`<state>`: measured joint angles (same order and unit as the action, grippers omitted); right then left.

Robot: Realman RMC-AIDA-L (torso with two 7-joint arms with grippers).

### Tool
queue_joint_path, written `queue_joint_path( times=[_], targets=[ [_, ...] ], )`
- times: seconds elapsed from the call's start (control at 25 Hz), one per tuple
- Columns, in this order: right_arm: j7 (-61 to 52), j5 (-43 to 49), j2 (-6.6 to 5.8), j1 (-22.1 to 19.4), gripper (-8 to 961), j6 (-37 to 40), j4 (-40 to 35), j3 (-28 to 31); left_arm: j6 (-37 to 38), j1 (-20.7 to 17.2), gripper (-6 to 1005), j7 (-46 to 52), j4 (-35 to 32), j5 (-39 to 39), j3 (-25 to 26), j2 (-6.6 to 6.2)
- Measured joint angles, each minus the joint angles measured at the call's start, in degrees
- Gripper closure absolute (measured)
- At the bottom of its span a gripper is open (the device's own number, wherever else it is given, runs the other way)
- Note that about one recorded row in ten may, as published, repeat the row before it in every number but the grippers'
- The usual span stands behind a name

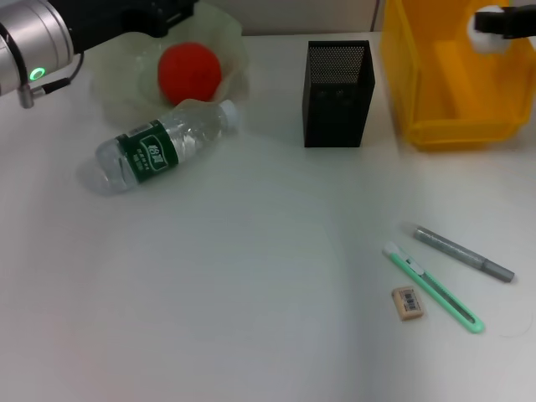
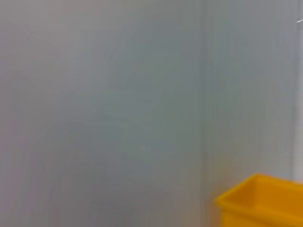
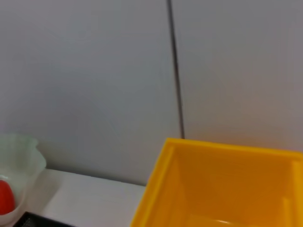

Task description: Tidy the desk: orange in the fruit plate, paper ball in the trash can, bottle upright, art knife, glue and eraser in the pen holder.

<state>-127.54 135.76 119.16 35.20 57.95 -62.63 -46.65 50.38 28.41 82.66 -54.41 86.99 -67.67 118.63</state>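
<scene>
Right gripper (image 1: pixel 502 23) sits at the far right, above the yellow trash can (image 1: pixel 452 126), with something white and crumpled, the paper ball (image 1: pixel 488 33), caught in its dark fingers, so I read it as closed on that. Left gripper (image 1: pixel 163 12) is at the far left over the fruit plate (image 1: pixel 113 79), and I cannot tell from here how its fingers stand; only the silver, rounded arm housing with a green light shows clearly. On the plate, a pale translucent dish with a wavy, frilled rim, rests the orange (image 1: pixel 190 71), round and reddish. Just near of the plate lies the bottle (image 1: pixel 163 144) on its side, clear crinkled plastic with a green label and white cap, cap end pointing toward the far right. Between plate and trash can stands the pen holder (image 1: pixel 337 94), a black square box of fine metal mesh, upright. The trash can is a smooth, glossy plastic bin with straight walls; my right wrist view looks down into its open mouth (image 3: pixel 222 189) and catches a sliver of the plate's rim (image 3: pixel 26 156) and the orange (image 3: pixel 4 196). At near right, well apart from the holder, lie the long thin grey glue (image 1: pixel 463 254), the slim green art knife (image 1: pixel 434 287) beside it, and the small tan block eraser (image 1: pixel 408 302) just beside the knife. All rest on the smooth white desk (image 1: pixel 234 276).
</scene>
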Motion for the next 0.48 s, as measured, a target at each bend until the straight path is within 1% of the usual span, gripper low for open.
queue_joint_path(
  times=[0.12,0.24,0.36,0.4,0.48],
  targets=[
    [6.15,-5.25,0.04,-0.51,571,-2.36,2.89,-1.68,4.26,-1.57,479,3.25,-3.64,0.57,-2.13,-0.20],
    [11.67,-11.48,0.08,-1.13,541,-3.90,5.23,-1.85,6.81,-2.67,479,5.92,-6.56,2.01,-3.66,-0.36],
    [15.98,-16.19,0.08,-1.77,512,-4.53,6.85,-1.54,8.22,-3.42,478,9.34,-9.16,6.37,-4.57,-0.21],
    [17.17,-17.39,0.06,-1.87,502,-4.66,7.31,-1.42,8.22,-3.42,478,9.34,-9.16,6.37,-4.57,-0.21],
    [18.31,-18.49,0.05,-2.04,483,-4.82,8.08,-1.28,8.26,-3.08,478,11.68,-9.51,11.34,-6.62,-0.19]
  ],
)
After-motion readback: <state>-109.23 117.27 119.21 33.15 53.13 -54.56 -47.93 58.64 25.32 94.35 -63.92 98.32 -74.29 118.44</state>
